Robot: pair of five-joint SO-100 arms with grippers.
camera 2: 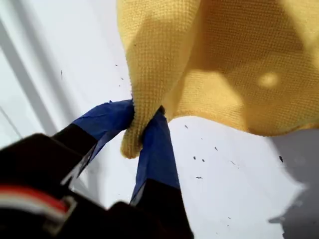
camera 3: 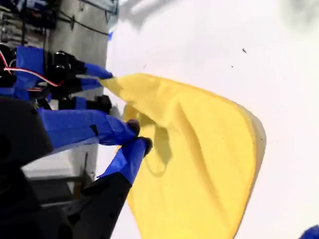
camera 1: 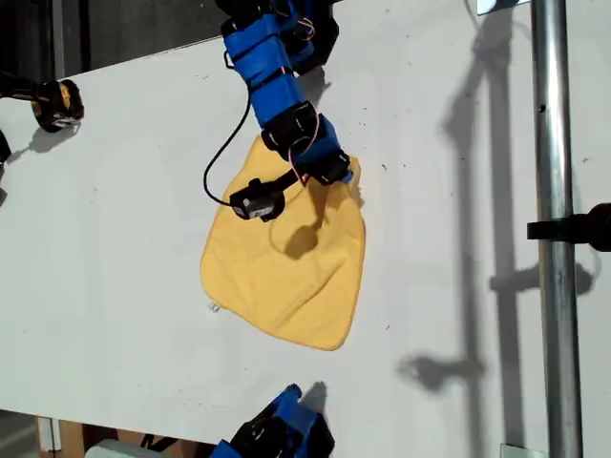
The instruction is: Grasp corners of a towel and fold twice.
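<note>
The yellow-orange towel [camera 1: 286, 277] lies on the white table, and its upper edge in the exterior view is lifted under the blue arm that comes in from the top. My first gripper [camera 2: 144, 124] is shut on a rounded corner of the towel [camera 2: 224, 64], which hangs from it above the table. That looks like the towel's upper right corner in the exterior view [camera 1: 342, 174]. My second gripper [camera 3: 139, 135] has its tips pinched together on the raised edge of the towel [camera 3: 199, 159]. It sits a short way from the corner held by my first gripper [camera 3: 102, 77].
A metal pole [camera 1: 549, 229] with a black clamp [camera 1: 578, 229] stands at the exterior view's right. A black-and-yellow object [camera 1: 57, 103] sits at its upper left. Another blue arm [camera 1: 282, 434] shows at the bottom edge. A black camera [camera 1: 258, 200] with a cable hangs over the towel.
</note>
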